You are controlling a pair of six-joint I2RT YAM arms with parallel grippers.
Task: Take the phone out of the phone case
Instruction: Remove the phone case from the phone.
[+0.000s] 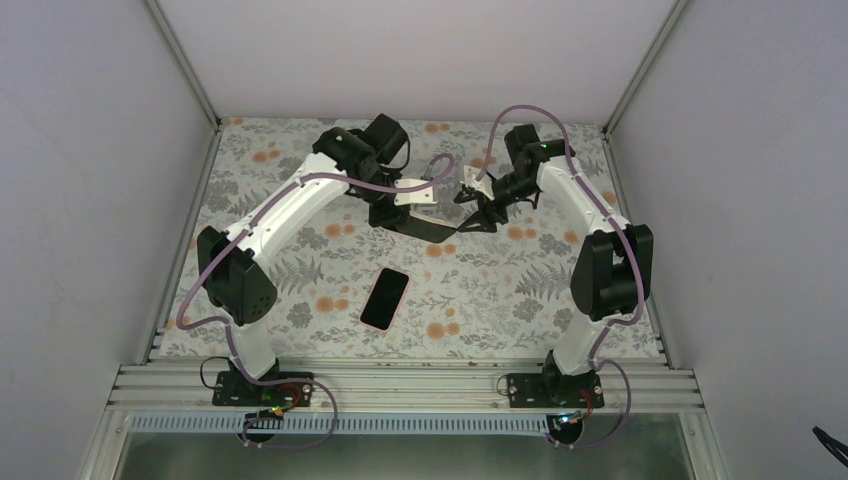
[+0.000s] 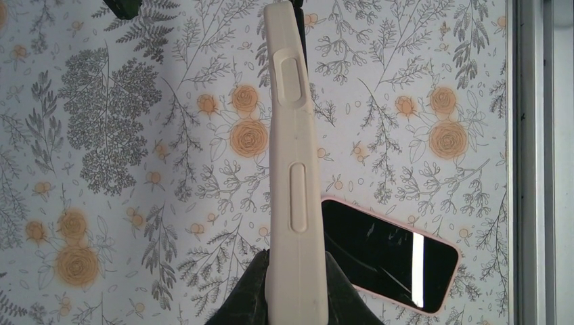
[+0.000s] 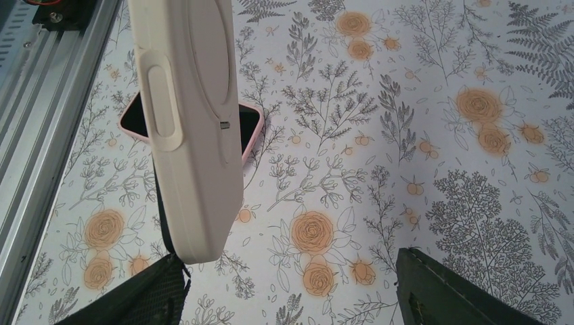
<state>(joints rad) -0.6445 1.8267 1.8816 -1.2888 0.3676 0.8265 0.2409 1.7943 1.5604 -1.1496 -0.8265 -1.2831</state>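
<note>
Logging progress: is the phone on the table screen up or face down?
Screen up: the phone lies flat, dark glossy glass showing inside a pink rim.

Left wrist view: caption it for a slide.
Left gripper holds the cream phone case edge-on; the phone lies on the floral table.

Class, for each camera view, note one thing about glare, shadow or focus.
Top external: soft, even light; the phone screen reads flat black with no glare. Left wrist: a bright vertical stripe of glare crosses the phone's screen, and the case is sharp, its button ridges clear. Right wrist: the case looms large near the lens, while the cloth print stays crisp.
</note>
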